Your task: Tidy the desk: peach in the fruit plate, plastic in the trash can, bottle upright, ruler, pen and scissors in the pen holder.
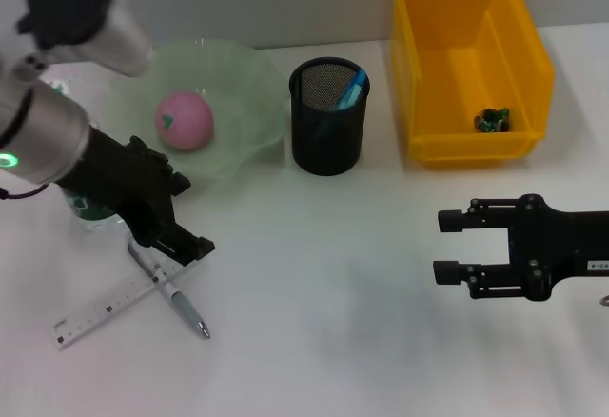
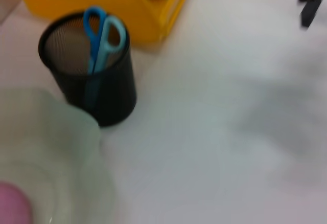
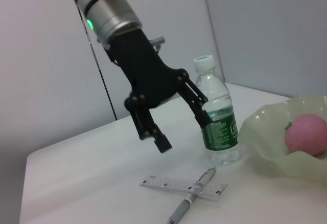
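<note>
1. We see the left gripper, black fingers spread open and holding nothing, poised near the clear flat plastic ruler and the slim silver pen on the plain white desk.
2. The 2 items lie crossed: the ruler's long axis runs from the desk's near left up toward the gripper, while the pen angles from left of the fingers down toward the near edge. The crossing point sits to the near left of the open fingers.
3. We judge the left arm the nearer by far; the right gripper hovers well apart over bare desk, its fingers parted and empty.
4. The black wire-mesh pen holder, already containing the light blue scissors, stands to the right of the gripper, beside the pale green scalloped glass fruit plate that cradles the pink round peach.
5. In the right wrist view, the clear green-labelled water bottle stands upright behind the left gripper.
</note>
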### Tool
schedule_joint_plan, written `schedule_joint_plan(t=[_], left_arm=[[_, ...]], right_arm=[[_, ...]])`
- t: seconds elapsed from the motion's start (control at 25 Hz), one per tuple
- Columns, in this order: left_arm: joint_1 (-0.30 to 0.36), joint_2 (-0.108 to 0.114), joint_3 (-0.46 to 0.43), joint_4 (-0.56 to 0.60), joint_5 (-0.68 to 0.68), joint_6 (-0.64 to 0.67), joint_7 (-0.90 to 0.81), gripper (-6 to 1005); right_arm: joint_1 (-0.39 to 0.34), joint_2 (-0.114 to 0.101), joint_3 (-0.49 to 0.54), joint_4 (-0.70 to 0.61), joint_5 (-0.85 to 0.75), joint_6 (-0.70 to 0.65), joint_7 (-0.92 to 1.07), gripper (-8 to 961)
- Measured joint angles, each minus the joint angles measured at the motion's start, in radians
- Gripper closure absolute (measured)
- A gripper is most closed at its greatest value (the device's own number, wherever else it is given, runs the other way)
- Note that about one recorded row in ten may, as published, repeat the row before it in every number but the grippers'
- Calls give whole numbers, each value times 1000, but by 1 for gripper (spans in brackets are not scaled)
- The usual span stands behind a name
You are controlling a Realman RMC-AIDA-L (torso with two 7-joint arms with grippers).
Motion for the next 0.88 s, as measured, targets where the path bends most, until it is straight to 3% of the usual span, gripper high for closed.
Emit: schedule_joint_plan(t=[0.04,0.24,0.56,0.88], left_arm=[[-25,-2,43,-7,54,-4,-40,138],[-66,-5,91,-48,95,-17,-86,139],[-149,-5,137,-251,131,-88,-170,139],[-159,-6,189,-327,135,-167,-193,139]], right_arm=[[0,0,1,2,2,-1,-6,261],[0,0,1,5,3,-1,-13,261],[1,3,0,10,1,-1,-46,261],[7,3,-7,13,1,-1,-55,261]])
